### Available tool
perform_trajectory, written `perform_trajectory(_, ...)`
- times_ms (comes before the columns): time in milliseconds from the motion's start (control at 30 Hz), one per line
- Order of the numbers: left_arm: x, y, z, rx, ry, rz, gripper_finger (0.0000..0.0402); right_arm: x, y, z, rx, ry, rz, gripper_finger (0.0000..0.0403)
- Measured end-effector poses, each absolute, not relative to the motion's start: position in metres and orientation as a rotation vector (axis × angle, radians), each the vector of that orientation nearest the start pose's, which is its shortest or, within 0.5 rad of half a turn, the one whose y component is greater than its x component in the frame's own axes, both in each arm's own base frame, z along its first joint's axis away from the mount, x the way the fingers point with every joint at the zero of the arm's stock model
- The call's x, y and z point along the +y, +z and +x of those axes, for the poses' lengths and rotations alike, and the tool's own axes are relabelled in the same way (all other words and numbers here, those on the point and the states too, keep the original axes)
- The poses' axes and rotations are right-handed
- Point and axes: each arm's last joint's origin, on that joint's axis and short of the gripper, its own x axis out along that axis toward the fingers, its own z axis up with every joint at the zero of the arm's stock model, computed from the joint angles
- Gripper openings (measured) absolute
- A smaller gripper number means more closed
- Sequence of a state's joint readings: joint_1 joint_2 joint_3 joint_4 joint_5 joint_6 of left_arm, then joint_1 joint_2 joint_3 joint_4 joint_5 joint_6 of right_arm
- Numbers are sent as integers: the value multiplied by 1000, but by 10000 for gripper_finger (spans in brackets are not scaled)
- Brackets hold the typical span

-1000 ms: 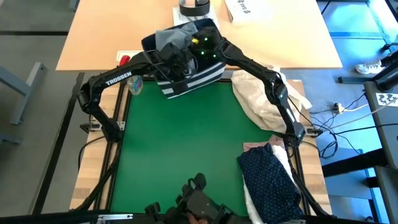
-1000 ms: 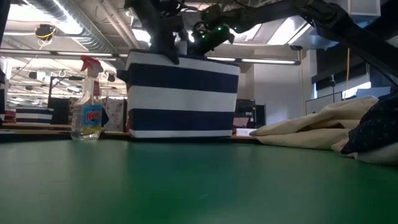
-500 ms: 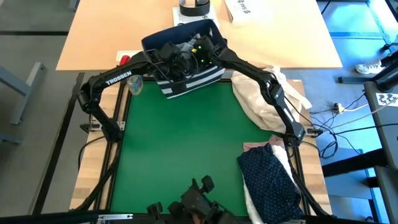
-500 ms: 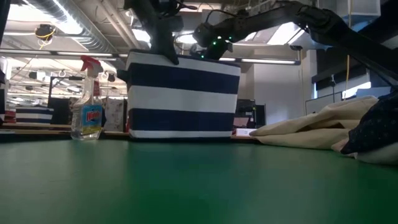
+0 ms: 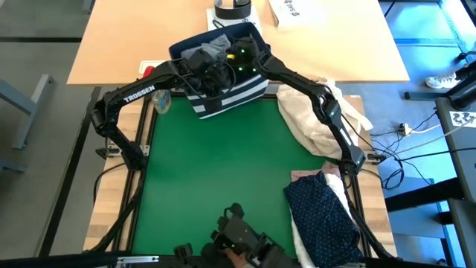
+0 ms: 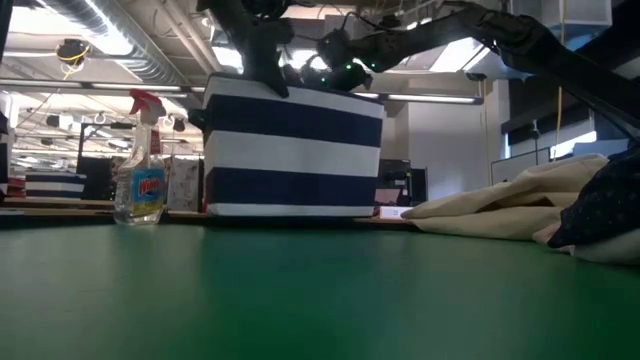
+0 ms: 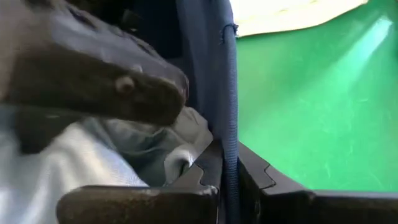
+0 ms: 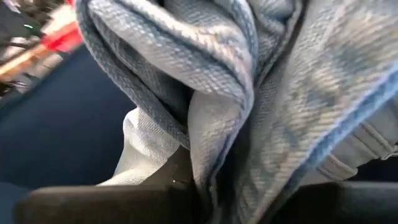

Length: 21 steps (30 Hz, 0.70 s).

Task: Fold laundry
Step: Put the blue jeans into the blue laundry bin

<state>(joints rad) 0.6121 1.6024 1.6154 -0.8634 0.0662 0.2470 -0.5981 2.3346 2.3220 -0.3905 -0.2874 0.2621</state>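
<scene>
Jeans [image 8: 249, 93], light grey denim, bunched in deep folds.

The high view looks straight down on the whole green surface [image 5: 216, 164] and the striped bin [image 5: 223, 93] at its far edge. The low view sits at surface height, facing level across it to that same bin [image 6: 293, 150] and the room behind. The left wrist camera is pressed close against the bin's rim [image 7: 214, 74]. The right wrist camera is filled with grey jeans [image 8: 249, 93], probably inside the bin.
</scene>
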Motion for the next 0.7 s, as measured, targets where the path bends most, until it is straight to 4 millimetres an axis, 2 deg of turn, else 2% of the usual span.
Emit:
perform_trajectory(167,193,357,274,885,413,-66,14,-310,288,429,494,-457,537,85)
perform_trajectory(267,194,357,273,886,422,-66,14,-313,272,418,622,-521,570,85)
perform_trajectory(333,194,357,273,888,424,-67,15,-311,268,416,673,-551,563,97)
perform_trajectory(500,194,357,273,888,427,-64,15,-311,266,408,750,-554,585,221)
perform_trajectory(600,195,357,273,885,433,-61,15,-309,283,404,761,-548,573,289)
perform_trajectory(700,195,357,273,888,438,-60,15,-304,305,393,734,-549,561,330)
